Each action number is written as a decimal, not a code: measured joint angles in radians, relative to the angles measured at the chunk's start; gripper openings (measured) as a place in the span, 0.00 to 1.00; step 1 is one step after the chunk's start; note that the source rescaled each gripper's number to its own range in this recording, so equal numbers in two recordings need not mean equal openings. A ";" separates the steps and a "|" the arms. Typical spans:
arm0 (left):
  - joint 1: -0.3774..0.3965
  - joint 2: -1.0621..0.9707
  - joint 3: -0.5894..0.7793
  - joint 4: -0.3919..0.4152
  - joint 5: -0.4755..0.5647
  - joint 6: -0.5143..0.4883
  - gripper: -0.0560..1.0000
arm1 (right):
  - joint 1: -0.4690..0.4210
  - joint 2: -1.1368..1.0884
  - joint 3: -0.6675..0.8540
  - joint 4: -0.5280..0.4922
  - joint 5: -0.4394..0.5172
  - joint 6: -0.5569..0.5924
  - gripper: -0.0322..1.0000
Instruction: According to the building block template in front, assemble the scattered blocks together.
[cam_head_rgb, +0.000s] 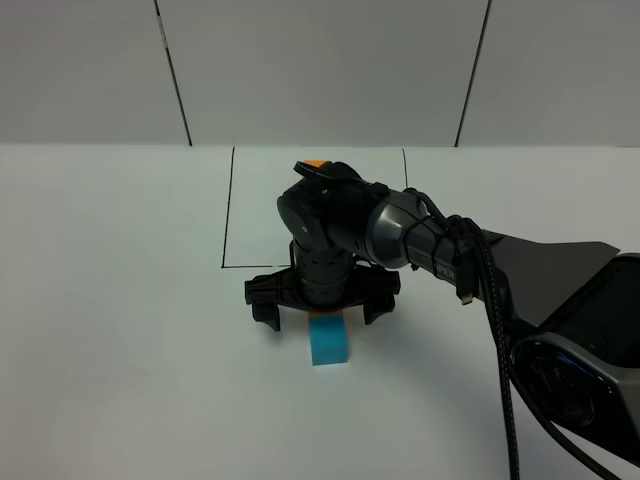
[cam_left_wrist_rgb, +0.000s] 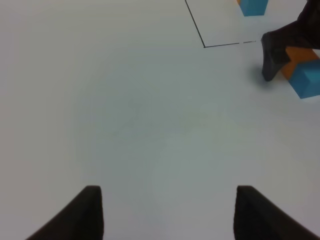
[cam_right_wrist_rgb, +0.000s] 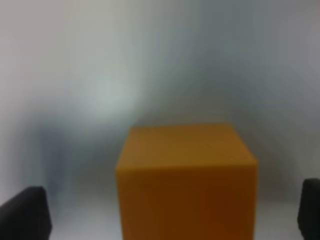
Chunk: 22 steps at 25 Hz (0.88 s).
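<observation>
while the right arm reaches across the middle of the exterior high frame, its right claw (cam_head_rgb: 318, 303) is seen lowered to the white table (cam_head_rgb: 120, 300) just below centre, jaws spread wide and released. the cyan block (cam_head_rgb: 329, 340) is found directly beneath the claw, between the two fingertips, resting on the table. in the right wrist view the orange block (cam_right_wrist_rgb: 187, 182) fills the lower centre, blurred, flanked by dark fingertips (cam_right_wrist_rgb: 25, 212) at both lower corners with clear gaps on each side; no grasp is made. in the left wrist view, at the right edge, the orange block (cam_left_wrist_rgb: 300, 59) and cyan block (cam_left_wrist_rgb: 309, 82) are seen touching, one finger of the right claw just beside them. the template (cam_left_wrist_rgb: 252, 7) is cut off at the top edge, inside the black-lined square (cam_left_wrist_rgb: 200, 37). the left claw (cam_left_wrist_rgb: 167, 212) is held open over bare table, well apart from the blocks.
</observation>
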 joint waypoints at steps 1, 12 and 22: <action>0.000 0.000 0.000 0.000 0.000 0.000 0.27 | 0.000 0.000 -0.026 -0.002 0.026 -0.011 1.00; 0.000 0.000 0.000 0.000 0.000 0.000 0.27 | -0.129 0.000 -0.258 0.145 0.182 -0.175 1.00; 0.000 0.000 0.000 0.001 0.000 -0.003 0.27 | -0.394 -0.077 -0.251 0.018 0.184 -0.182 1.00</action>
